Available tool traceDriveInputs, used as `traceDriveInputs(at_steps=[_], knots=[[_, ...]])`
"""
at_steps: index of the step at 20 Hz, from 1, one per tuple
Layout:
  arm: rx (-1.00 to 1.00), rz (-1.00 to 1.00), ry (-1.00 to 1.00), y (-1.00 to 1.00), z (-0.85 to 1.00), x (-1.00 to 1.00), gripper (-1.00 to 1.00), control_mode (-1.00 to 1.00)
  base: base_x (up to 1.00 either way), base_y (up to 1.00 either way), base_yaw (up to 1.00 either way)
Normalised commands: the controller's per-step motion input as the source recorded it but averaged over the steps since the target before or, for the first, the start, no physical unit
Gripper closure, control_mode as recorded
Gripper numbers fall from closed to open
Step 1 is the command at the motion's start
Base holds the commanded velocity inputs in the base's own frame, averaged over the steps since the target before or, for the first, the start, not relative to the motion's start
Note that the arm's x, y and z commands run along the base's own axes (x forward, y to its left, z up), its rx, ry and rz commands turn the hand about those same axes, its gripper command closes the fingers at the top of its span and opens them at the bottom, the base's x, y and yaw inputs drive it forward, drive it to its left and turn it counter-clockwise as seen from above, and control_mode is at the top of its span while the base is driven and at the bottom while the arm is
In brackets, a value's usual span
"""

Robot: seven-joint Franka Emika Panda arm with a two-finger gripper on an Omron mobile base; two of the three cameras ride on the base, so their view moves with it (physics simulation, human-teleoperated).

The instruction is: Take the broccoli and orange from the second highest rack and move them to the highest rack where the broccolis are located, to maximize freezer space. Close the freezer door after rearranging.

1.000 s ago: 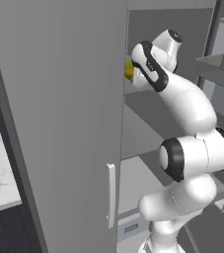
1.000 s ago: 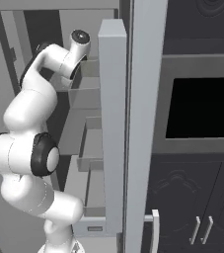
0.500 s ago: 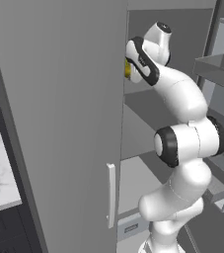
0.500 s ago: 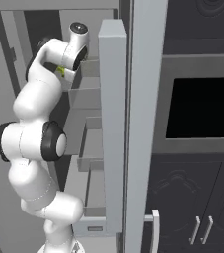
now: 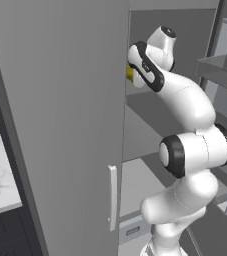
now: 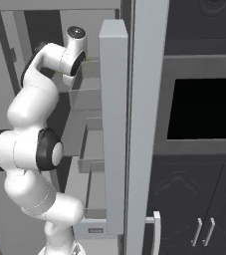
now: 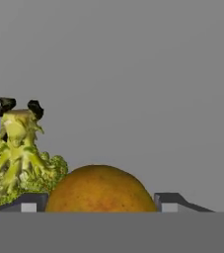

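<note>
In the hand view the orange [image 7: 99,190] sits between my two fingertips, and both dark pads [image 7: 168,201] touch its sides, so my gripper [image 7: 99,203] is shut on the orange. A lumpy yellow-green broccoli [image 7: 16,160] lies just left of it, against the freezer's plain grey back wall. From the left base view my hand [image 5: 144,65] reaches into the upper part of the freezer, and a yellow bit of the orange [image 5: 129,73] peeks past the edge of the open freezer door [image 5: 60,125]. I cannot tell which rack lies under the hand.
The open door has a pale bar handle [image 5: 113,197] low down. Grey door bins [image 5: 220,70] stick out on the right. A flat grey shelf [image 5: 152,107] lies below the hand. A second grey panel [image 6: 113,129] and a dark oven [image 6: 204,109] stand right of the arm.
The arm's elbow has risen a little and come back down. The hand has moved up a little beside the yellow orange.
</note>
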Motion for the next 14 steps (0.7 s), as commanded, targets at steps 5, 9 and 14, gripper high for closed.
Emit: traceDriveInputs(at_steps=[5,9,14], knots=[[0.00,0.00,-0.14,0.00,0.05,-0.45,-1.00,-1.00,0.00,0.00,0.00],[0.00,-0.01,-0.43,0.00,0.04,-0.41,-1.00,-1.00,0.00,0.00,0.00],[0.00,-0.01,-0.41,0.00,0.02,-0.53,-1.00,-1.00,0.00,0.00,0.00]])
